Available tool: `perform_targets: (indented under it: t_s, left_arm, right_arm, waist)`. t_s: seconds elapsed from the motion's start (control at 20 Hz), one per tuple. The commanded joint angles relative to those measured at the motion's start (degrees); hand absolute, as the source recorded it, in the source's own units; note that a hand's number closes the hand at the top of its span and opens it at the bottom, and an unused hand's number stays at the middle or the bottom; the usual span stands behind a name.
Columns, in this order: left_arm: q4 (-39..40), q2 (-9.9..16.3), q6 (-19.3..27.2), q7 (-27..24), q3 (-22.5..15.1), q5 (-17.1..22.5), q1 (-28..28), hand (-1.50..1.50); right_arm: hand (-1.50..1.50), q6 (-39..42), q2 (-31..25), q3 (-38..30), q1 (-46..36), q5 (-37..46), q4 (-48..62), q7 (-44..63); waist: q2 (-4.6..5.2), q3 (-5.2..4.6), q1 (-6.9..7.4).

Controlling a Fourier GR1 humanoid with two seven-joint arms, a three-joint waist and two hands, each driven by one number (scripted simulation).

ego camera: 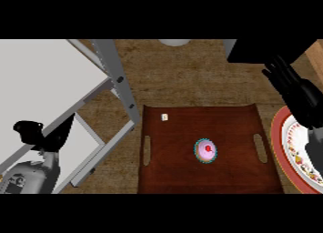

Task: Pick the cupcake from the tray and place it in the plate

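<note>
The cupcake (205,150) sat mid-tray (190,177), my right robot hand (299,98) hovered over the plate (282,136) beside it with fingers straight, my left robot hand (31,129) curled empty.

no readable text, labels, brands or numbers anywhere; small white tag (165,117) at tray's (190,182) 11 o'clock was illegible.
</note>
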Motion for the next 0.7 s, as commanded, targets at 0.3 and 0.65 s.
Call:
perform_targets:
  t_s: [0.3,0.65]
  left_arm:
    - [7.6,0.8,2.5,7.4,3.3,-1.2,2.3,0.0]
    - [8.8,-1.0,4.6,9.8,3.8,-1.8,3.5,0.0]
  right_arm:
    - [1.5,13.1,-8.1,7.9,-12.2,12.2,-12.6,-2.6]
    - [1.5,2.8,5.7,11.2,5.9,15.0,-5.4,-18.5]
  waist:
    - [-2.55,-0.59,0.57]
    - [1.84,1.44,-0.81]
